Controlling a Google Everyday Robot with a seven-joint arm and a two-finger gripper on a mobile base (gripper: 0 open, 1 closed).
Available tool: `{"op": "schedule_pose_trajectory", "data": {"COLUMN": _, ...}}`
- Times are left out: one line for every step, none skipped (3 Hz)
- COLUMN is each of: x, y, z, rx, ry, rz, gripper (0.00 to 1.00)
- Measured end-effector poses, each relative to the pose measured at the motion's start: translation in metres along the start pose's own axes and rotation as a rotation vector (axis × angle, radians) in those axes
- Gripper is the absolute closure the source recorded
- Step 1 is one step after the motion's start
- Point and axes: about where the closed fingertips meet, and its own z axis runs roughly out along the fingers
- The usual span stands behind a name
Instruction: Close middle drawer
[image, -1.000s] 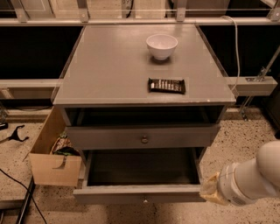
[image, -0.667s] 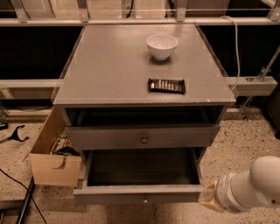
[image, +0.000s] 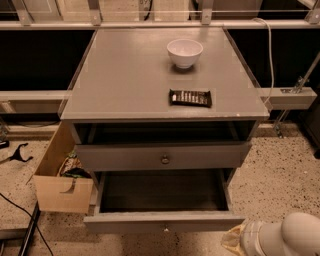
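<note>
middle drawer (image: 150, 221) front ran left-right, pulled out, its right corner just left of the gripper (image: 233, 241); jaws' state untellable.

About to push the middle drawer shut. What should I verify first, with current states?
1. Target: the grey cabinet's middle drawer, flat-fronted with a small round knob, is pulled far out: ok.
2. Nothing shows above its walls in the dark interior: ok.
3. The robot's gripper sits low by the drawer front's right end, not centred: not ok.
4. Gripper touching the front: cannot tell.
5. Tan cardboard box stands left of the drawer, outside its closing path: ok.
6. White bowl and dark wrapped bar lie back from the cabinet top's front edge: ok.
</note>
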Motion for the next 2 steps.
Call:
{"op": "schedule_pose_trajectory", "data": {"x": 0.0000, "y": 0.0000, "z": 0.0000, "rx": 0.000, "ry": 0.000, "rz": 0.000, "gripper": 1.00}}
{"op": "schedule_pose_trajectory", "data": {"x": 0.0003, "y": 0.0004, "z": 0.0072, "rx": 0.013, "ry": -0.013, "rz": -0.006, "gripper": 1.00}}
